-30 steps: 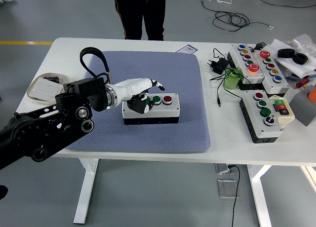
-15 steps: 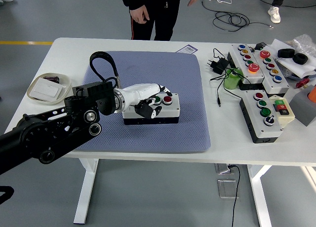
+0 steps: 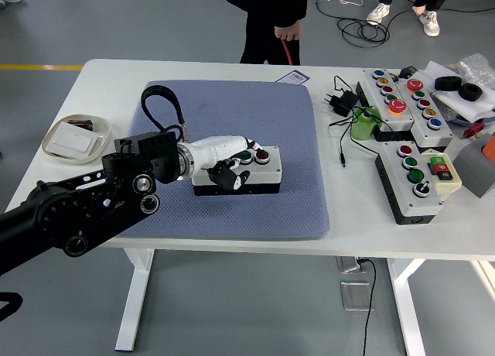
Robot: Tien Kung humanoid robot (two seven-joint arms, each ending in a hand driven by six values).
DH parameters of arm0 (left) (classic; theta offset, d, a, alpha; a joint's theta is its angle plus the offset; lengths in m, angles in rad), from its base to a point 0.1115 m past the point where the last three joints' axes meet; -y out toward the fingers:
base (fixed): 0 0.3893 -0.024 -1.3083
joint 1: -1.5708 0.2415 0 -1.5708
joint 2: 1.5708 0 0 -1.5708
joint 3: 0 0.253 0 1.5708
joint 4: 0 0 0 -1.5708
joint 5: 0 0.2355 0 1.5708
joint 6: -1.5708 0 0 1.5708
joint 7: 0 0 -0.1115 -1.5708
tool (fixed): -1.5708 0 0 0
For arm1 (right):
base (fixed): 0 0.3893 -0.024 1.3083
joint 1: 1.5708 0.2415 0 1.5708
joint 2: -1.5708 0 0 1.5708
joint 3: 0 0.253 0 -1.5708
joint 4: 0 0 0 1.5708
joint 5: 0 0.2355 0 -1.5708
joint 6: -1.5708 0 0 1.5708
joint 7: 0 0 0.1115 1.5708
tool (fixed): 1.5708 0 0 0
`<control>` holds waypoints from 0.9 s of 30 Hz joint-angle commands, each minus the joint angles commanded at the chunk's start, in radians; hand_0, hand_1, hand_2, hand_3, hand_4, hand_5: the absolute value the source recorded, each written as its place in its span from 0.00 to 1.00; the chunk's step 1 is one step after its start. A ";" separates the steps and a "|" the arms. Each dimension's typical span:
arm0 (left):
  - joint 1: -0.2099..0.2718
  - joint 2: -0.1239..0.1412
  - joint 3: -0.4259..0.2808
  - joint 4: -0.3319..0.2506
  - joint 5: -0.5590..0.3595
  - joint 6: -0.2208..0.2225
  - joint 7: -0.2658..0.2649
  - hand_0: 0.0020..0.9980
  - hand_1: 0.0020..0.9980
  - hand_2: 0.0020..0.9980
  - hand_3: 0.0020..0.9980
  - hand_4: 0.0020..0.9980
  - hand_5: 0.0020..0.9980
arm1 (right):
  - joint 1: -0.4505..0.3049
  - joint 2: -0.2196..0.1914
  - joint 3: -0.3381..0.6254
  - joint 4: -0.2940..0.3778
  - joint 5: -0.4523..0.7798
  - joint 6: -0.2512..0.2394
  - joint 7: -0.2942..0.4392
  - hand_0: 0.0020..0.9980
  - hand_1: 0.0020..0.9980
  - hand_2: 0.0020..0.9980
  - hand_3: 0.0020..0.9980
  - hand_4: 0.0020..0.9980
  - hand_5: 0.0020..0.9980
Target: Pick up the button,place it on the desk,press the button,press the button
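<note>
One arm does the work: the black left arm [image 3: 77,209] comes in from the lower left, and its white left hand [image 3: 224,156] lies across the small white-topped button box with a black base [image 3: 246,172]. That box sits flat on the blue-grey textured mat [image 3: 263,108] that covers the middle of the white table [image 3: 371,224], so picking it up and setting it down look done. Only one of the hand's fingers is stretched out, not clamped on anything, with the thumb curled down against the box's front. Its fingertip reaches to the red button [image 3: 262,156], beside the green button [image 3: 244,156]; whether it is pressing it or only touching it I cannot tell. I would judge that the pressing stage is in hand, with at least one press possibly left.

To the left, a shallow white dish [image 3: 75,138] lies near the table edge. On the right, well apart from the mat, lie larger grey multi-button control boxes [image 3: 414,178]. Beyond the far edge a person in dark clothes [image 3: 267,15] stands, one hand hanging.
</note>
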 joint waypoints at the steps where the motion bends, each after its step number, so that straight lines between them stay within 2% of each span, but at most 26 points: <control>1: 0.000 0.000 0.000 0.004 -0.001 -0.001 0.000 0.00 0.00 0.00 0.86 0.40 0.00 | 0.000 0.000 0.000 0.000 0.000 0.000 0.000 0.64 0.51 0.55 0.59 0.24 0.35; 17: 0.001 0.010 0.021 0.008 0.000 -0.049 0.014 0.00 0.00 0.00 0.86 0.40 0.00 | 0.002 0.001 0.003 0.000 -0.002 0.000 0.000 0.64 0.51 0.55 0.59 0.24 0.36; 22: 0.002 0.011 0.014 0.007 0.000 -0.047 0.013 0.00 0.00 0.00 0.86 0.40 0.00 | 0.002 0.001 0.004 0.000 -0.003 0.000 0.000 0.64 0.51 0.55 0.59 0.24 0.36; 27: 0.013 0.016 -0.041 -0.008 0.001 -0.023 -0.005 0.00 0.00 0.01 0.86 0.41 0.00 | -0.001 0.000 0.005 0.000 -0.007 0.000 -0.001 0.64 0.51 0.55 0.59 0.24 0.36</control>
